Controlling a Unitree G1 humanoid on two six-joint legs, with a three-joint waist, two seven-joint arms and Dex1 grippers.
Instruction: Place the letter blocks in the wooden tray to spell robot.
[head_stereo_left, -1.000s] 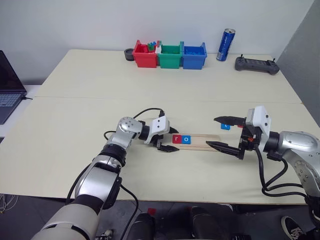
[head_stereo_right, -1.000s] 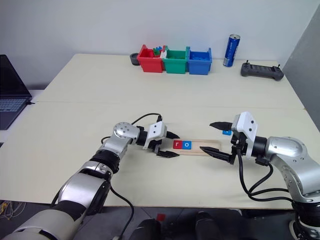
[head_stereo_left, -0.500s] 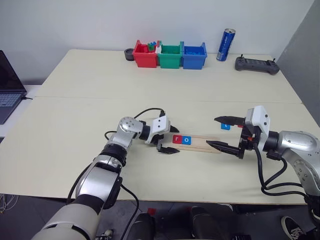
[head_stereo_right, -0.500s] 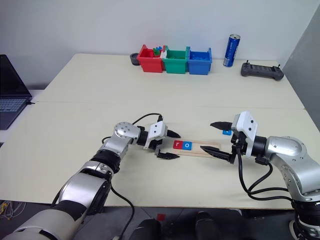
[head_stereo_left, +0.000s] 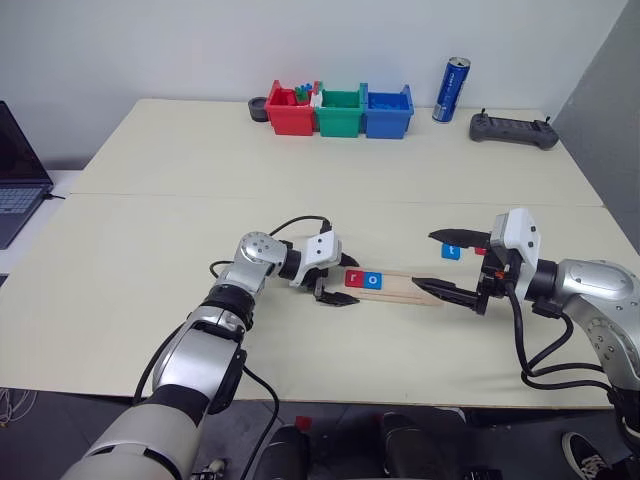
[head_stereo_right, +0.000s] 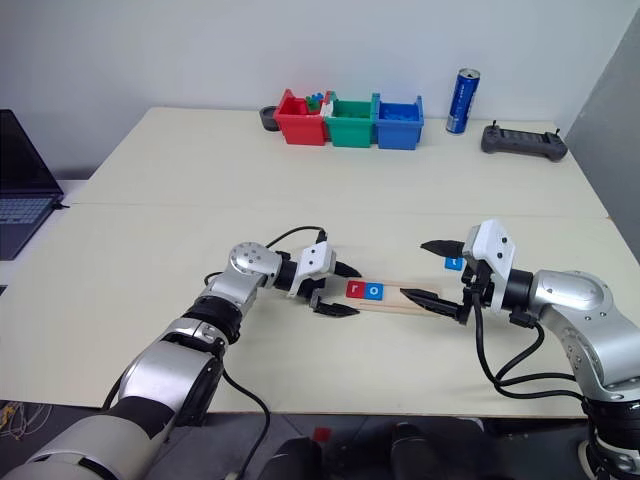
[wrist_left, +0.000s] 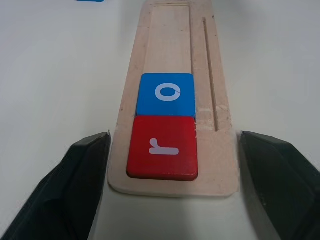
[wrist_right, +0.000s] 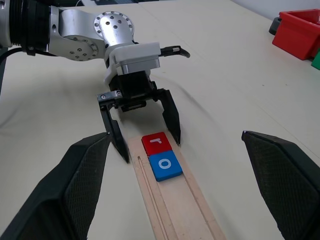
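Long pale wooden tray (head_stereo_left: 400, 286) on the cream table (head_stereo_left: 200, 230), two tiles seated.
Left gripper (head_stereo_left: 345, 281) fingers spread astride the tray's end by the red square "r" tile (wrist_left: 162, 147), which touches the blue "o" tile (wrist_left: 166, 94); right gripper (head_stereo_left: 446, 264) fingers wide apart, empty, a loose blue tile (head_stereo_left: 451, 252) near them.

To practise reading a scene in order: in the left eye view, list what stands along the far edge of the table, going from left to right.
Dark round dish → red bin → green bin → blue bin → blue can → black controller.
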